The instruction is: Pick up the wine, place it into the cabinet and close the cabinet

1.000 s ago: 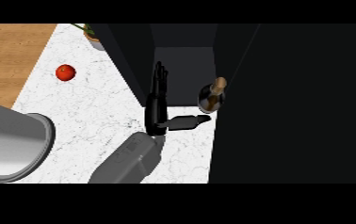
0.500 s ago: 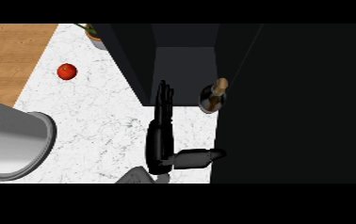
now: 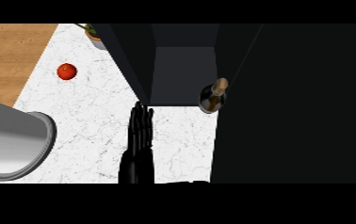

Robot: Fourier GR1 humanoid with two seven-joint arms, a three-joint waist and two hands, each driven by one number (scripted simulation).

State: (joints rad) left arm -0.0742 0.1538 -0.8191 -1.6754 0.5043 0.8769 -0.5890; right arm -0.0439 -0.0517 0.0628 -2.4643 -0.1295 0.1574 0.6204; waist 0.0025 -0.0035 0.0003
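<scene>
Left hand [image 3: 138,148]: you see it black all over, with a slight sheen.
Fingers [image 3: 141,122]: long and slim, rounded tips, thin dark seams between them.

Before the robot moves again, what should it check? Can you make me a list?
1. Wine let go: ok. The wine bottle stands upright with no hand on it.
2. Wine fully inside: cannot tell. It sits at the front right corner of the cabinet opening.
3. Cabinet shut: not ok. It is open, and its inside shows.
4. Left hand free: ok. The left hand is open, fingers straight, near the cabinet's left front edge.
5. Right hand ready: cannot tell. It is not in view.
6. Path clear of clutter: ok. The red fruit lies far off to the left on the counter.
</scene>
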